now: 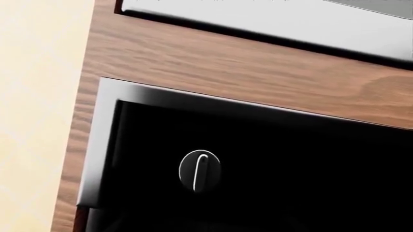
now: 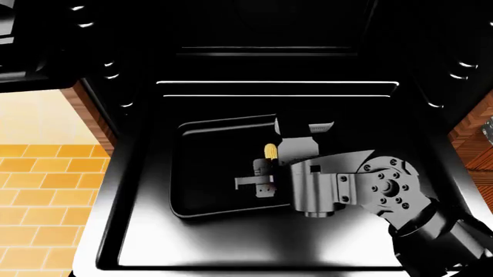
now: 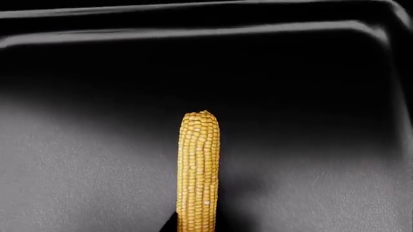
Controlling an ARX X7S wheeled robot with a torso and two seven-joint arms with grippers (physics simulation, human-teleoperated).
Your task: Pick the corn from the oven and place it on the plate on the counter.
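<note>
The yellow corn (image 2: pixel 271 151) is over the black baking tray (image 2: pixel 208 179) inside the open black oven (image 2: pixel 138 34). In the right wrist view the corn (image 3: pixel 198 169) stands out lengthwise from between the jaws, above the tray floor (image 3: pixel 96 159). My right gripper (image 2: pixel 265 173) is shut on the corn's near end, and the tapered tip pokes out beyond the fingers. The left gripper does not show in any view. The left wrist view looks at a black control panel with one round knob (image 1: pixel 200 170). The plate and the counter are out of view.
Thin wire racks (image 2: pixel 277 83) cross the oven behind the tray. The drop-down door (image 2: pixel 231 245) lies flat in front of me. Wooden cabinet sides (image 2: pixel 77 98) flank the oven, with orange floor tiles (image 2: pixel 38 202) at the left. A wood panel (image 1: pixel 226 63) sits above the knob.
</note>
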